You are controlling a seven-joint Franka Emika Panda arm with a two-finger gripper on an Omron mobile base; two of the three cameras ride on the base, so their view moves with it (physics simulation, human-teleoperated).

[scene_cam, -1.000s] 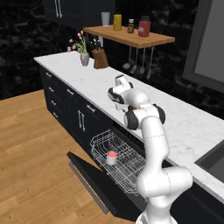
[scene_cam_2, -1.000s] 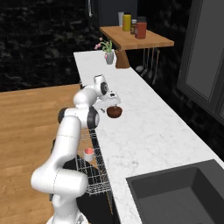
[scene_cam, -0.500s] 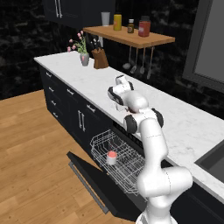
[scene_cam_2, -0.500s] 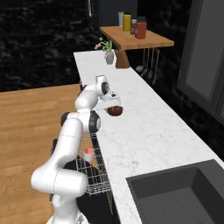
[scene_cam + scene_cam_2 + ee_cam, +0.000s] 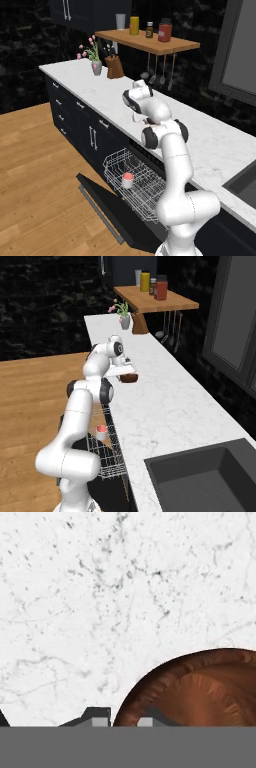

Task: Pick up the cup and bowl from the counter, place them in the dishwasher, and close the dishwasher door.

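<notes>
Cup [image 5: 128,180] already sits in the dishwasher [image 5: 137,182] rack, door [image 5: 107,212] down. Bowl step now — gripper [image 5: 124,719] is up off the counter [image 5: 165,406], jaws pinched on the near rim of the bowl [image 5: 200,687], one tip either side of the wall. Bowl looks just off the marble. Next I'd expect: further straight lift, swing clear of the counter edge, lower into the rack beside the cup — thin rim grip could let it tilt.

Wooden wall shelf [image 5: 150,42] with jars, flower vase [image 5: 96,67], knife block [image 5: 115,67], hanging utensils [image 5: 159,70], sink [image 5: 210,476]
</notes>
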